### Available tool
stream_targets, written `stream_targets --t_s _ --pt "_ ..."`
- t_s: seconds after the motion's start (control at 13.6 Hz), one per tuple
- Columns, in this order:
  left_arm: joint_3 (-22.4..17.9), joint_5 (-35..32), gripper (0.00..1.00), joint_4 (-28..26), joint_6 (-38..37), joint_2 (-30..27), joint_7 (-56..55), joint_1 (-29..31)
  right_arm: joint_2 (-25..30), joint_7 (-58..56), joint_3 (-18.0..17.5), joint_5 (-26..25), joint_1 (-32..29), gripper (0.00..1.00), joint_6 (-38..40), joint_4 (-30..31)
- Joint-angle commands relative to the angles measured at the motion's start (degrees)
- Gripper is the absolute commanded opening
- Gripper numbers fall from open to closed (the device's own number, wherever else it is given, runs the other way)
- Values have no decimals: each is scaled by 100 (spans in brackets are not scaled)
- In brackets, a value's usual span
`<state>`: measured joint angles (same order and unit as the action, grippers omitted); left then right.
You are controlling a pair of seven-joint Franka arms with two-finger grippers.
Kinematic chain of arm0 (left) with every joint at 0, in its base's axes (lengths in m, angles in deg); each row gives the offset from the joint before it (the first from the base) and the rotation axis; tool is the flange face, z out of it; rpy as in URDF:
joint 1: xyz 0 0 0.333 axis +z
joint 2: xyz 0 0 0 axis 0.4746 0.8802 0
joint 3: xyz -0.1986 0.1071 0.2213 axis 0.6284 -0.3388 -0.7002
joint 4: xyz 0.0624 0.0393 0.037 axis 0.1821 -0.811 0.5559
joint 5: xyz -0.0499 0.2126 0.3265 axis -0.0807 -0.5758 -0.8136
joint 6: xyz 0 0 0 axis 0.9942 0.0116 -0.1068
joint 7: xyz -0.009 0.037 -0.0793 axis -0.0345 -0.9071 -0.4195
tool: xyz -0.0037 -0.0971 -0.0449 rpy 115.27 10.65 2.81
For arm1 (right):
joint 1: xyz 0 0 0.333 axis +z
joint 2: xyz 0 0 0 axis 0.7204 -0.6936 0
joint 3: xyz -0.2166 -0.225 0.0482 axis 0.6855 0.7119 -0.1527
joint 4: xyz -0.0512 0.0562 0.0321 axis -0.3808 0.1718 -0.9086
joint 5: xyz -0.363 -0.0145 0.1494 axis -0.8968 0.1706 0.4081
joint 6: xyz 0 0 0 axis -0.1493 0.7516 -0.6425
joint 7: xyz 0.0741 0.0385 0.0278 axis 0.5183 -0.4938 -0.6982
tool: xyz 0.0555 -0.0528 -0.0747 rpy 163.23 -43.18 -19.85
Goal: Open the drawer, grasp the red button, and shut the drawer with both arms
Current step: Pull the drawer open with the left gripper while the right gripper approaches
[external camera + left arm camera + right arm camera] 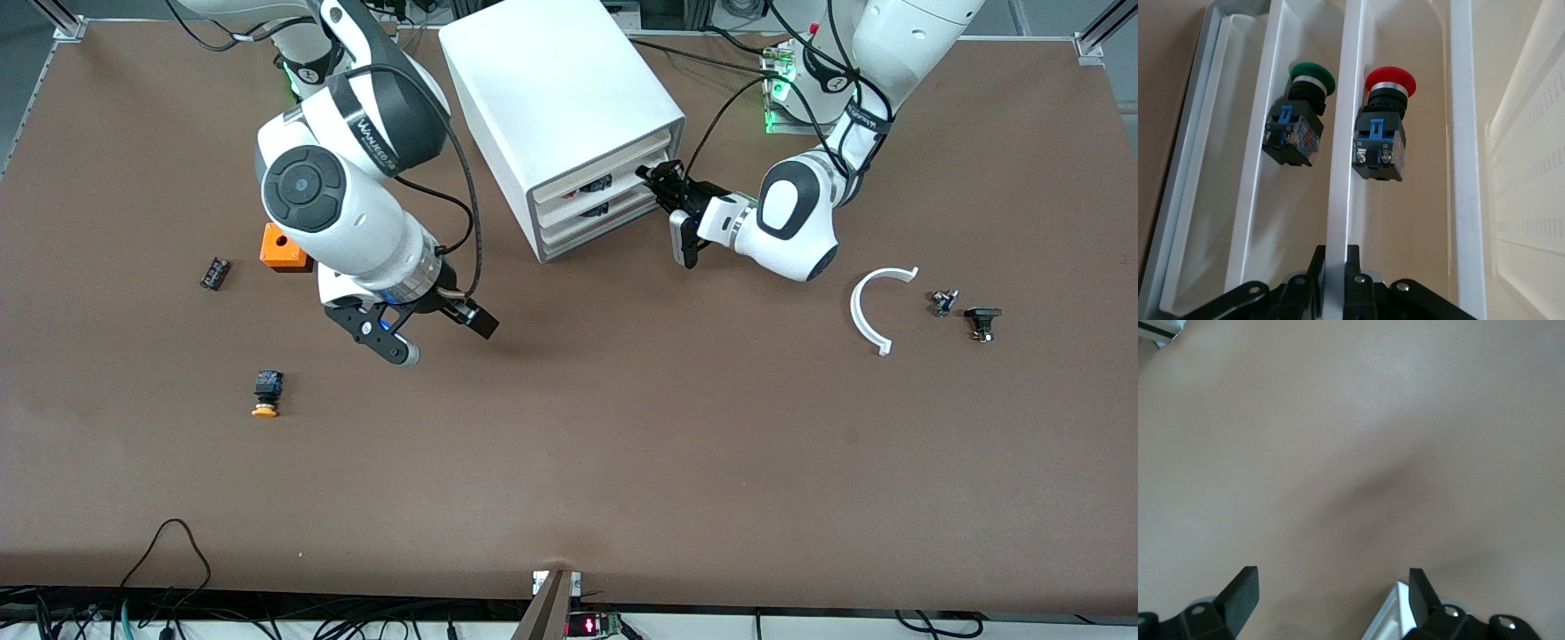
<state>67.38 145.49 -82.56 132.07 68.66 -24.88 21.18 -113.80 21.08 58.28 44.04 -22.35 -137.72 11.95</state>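
Progress: early going, by my read. The drawer unit is showing its drawers only slightly out at the front, and the opening step looks underway, not finished.

Left gripper: the left gripper is sitting right at the drawer fronts, and in the left wrist view its fingers are closing tight on a thin white drawer edge, with nothing else in its grasp.

Button: the button, red cap on a black body with a blue terminal block, is lying inside a drawer compartment just ahead of the left gripper's fingertips, not touching them.

Neighbour: a green-capped button is lying in the adjoining compartment, on the other side of that white edge.

Right gripper: the right gripper is hovering over bare table off the unit's front corner, jaws spread wide and empty; the right wrist view is showing only brown tabletop and a white sliver between its fingers. This arm is moving.

Decoys: a yellow-orange-capped button and an orange box are lying on the table near the right gripper, neither wanted.

Remaining: pulling the drawer fully out, picking the red button, then shutting the drawer; all three are looking undone.
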Motion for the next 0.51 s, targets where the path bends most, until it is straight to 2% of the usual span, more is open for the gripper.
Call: stream_targets --t_s 0.0,0.44 --pt "2 -110 0 340 -252 106 -36 432 -406 740 38 -32 236 99 167 -684" --pt "-33 -998 0 1666 -605 966 -265 1092 -750 2384 38 -24 834 99 -201 -843"
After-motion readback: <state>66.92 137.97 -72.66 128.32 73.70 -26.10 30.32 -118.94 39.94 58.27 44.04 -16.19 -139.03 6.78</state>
